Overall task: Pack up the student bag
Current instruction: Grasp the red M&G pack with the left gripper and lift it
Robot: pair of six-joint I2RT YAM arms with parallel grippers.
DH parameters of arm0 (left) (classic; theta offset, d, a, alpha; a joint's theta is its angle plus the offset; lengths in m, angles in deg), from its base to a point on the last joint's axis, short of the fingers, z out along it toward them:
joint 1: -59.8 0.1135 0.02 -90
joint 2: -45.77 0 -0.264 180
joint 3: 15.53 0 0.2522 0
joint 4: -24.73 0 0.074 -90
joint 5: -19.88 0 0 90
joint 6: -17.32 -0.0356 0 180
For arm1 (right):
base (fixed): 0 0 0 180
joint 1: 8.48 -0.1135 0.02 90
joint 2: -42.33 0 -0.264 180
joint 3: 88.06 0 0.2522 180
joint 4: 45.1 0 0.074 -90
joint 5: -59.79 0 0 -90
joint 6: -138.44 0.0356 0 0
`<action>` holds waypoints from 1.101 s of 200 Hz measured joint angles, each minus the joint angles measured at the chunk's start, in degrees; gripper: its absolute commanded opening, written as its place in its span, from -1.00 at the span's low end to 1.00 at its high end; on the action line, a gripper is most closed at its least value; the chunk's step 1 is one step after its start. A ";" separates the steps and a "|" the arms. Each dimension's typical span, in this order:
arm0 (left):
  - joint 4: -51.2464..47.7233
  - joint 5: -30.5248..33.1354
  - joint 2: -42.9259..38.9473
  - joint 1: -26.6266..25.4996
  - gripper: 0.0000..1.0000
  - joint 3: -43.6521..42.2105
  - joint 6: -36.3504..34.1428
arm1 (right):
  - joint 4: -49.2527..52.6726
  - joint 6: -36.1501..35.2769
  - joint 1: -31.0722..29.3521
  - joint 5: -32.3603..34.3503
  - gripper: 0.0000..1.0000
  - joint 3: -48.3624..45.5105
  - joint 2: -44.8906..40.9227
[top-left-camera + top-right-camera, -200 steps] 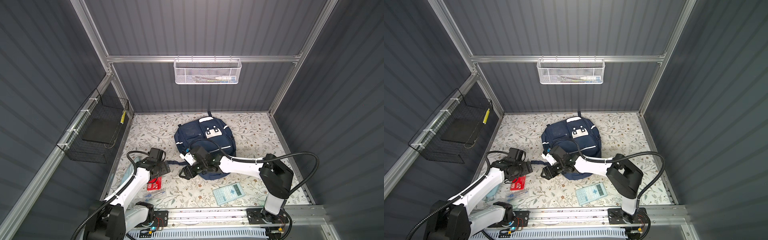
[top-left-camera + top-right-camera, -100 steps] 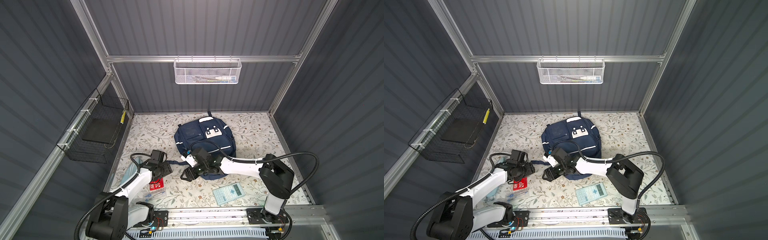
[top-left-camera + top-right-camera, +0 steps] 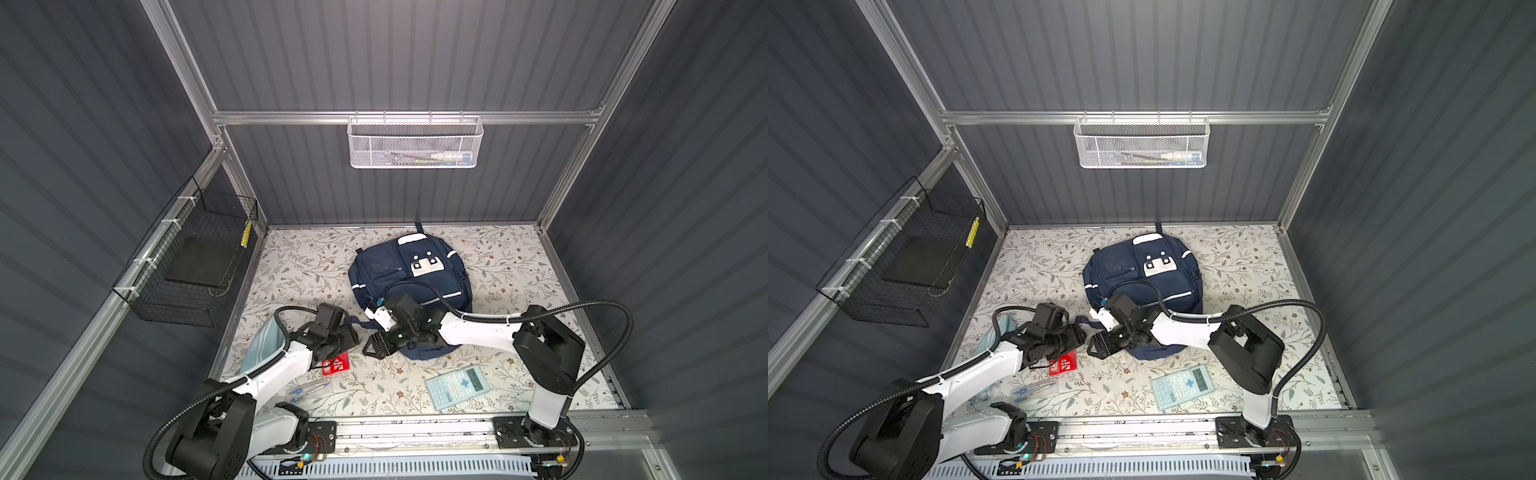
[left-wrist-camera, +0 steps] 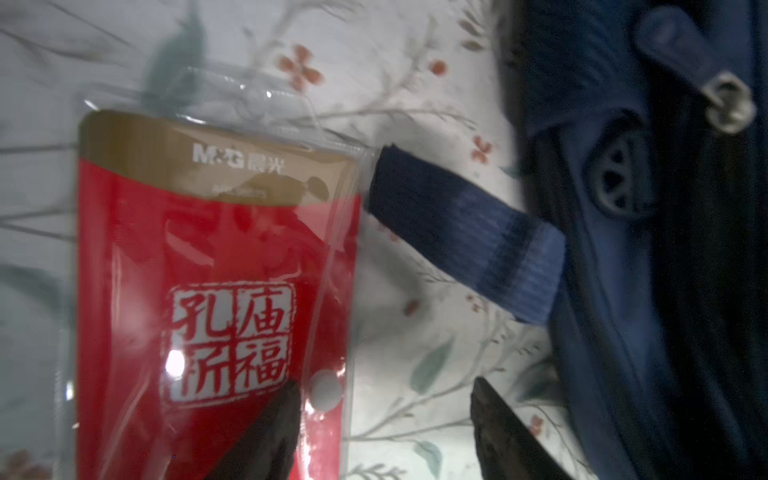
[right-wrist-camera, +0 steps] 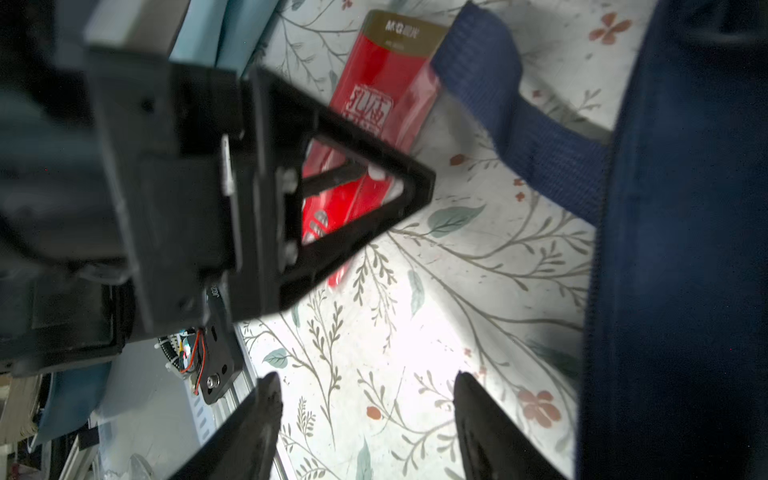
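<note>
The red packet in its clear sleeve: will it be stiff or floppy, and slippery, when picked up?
Probably slippery: the red packet sits in a clear sleeve showing bright glare. Likely light and bendable, as it lies thin and flat on the floral cloth. Being flat, it may slide rather than lift if the left gripper pinches its edge.

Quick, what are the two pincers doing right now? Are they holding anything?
Left pincer: open, holding nothing, at the edge of the red packet.
Right pincer: open, empty, beside the student bag.
</note>
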 measured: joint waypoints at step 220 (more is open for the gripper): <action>12.50 -6.71 -10.88 14.12 0.00 -14.01 4.20 | -8.15 21.24 1.05 -8.52 -0.15 17.03 21.53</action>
